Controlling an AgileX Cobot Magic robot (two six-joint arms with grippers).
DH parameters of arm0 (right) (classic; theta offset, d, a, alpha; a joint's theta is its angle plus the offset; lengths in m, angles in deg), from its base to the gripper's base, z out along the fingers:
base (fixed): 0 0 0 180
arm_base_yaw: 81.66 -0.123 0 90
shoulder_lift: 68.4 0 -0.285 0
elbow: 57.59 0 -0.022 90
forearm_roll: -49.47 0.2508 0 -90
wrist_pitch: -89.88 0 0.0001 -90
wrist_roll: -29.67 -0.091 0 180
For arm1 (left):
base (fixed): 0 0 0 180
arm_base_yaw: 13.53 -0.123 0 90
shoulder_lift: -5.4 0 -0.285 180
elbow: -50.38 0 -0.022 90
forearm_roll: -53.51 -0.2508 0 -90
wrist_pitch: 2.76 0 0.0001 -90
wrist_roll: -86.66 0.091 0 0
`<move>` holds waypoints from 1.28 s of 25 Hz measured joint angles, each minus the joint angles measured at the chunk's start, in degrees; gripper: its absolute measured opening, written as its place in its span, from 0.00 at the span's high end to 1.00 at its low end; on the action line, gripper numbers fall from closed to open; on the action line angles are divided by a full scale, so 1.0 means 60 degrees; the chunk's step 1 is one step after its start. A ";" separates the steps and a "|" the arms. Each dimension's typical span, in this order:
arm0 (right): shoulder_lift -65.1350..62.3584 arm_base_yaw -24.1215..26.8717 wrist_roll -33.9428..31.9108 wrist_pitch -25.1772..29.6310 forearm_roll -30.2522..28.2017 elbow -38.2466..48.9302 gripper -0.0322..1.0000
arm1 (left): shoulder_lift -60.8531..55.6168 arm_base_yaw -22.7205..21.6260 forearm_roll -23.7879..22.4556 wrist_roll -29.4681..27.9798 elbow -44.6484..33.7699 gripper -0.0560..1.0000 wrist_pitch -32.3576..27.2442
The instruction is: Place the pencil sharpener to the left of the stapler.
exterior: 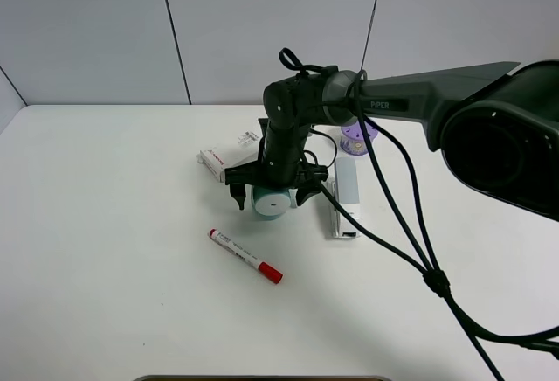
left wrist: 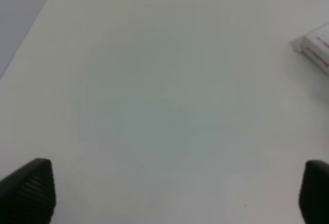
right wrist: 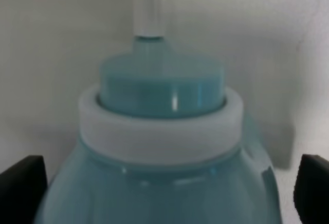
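The teal pencil sharpener (exterior: 272, 202) lies on the white table (exterior: 105, 224), its flat white round face toward the camera, just left of the long white stapler (exterior: 346, 194). My right gripper (exterior: 272, 191) reaches across from the right and hangs over the sharpener, open, one black finger on each side. The right wrist view is filled by the sharpener (right wrist: 159, 131), teal body and white ring, with the fingertips (right wrist: 20, 188) at the frame's edges, apart from it. My left gripper (left wrist: 172, 188) is open over bare table and does not show in the exterior view.
A flat white box with red print (exterior: 225, 157) lies behind the sharpener, its corner also in the left wrist view (left wrist: 314, 47). A small purple round container (exterior: 357, 137) sits behind the stapler. A white marker with a red cap (exterior: 245, 256) lies in front.
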 joint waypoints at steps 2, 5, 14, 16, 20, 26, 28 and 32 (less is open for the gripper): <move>0.0000 0.0000 0.0000 0.0010 0.0000 0.0000 0.01 | 0.0000 0.0000 0.0000 0.0000 0.0000 0.05 0.0000; 0.0000 0.0000 0.0009 0.0029 0.0000 0.0000 0.01 | 0.0000 0.0000 0.0000 0.0000 0.0000 0.05 0.0000; -0.0350 0.0000 0.0072 0.0228 -0.0117 0.0000 0.01 | 0.0000 0.0000 0.0000 0.0000 0.0000 0.05 0.0000; -0.0634 0.0000 0.0072 0.0239 -0.0252 0.0000 0.01 | 0.0000 0.0000 0.0000 0.0000 0.0000 0.05 0.0000; -0.1232 0.0000 -0.0073 0.0390 -0.0489 0.0000 0.01 | 0.0000 0.0000 0.0000 0.0000 0.0000 0.05 0.0000; -0.2173 0.0000 -0.0209 0.1065 -0.1162 0.0000 0.01 | 0.0000 0.0000 0.0000 0.0000 0.0000 0.05 0.0000; -0.2525 0.0000 -0.0209 0.1233 -0.1379 0.0000 0.01 | 0.0000 0.0000 0.0000 0.0000 0.0000 0.05 0.0000; -0.3259 0.0228 -0.0084 0.1596 -0.1629 0.0000 0.01 | 0.0000 0.0000 0.0000 0.0000 0.0000 0.05 0.0000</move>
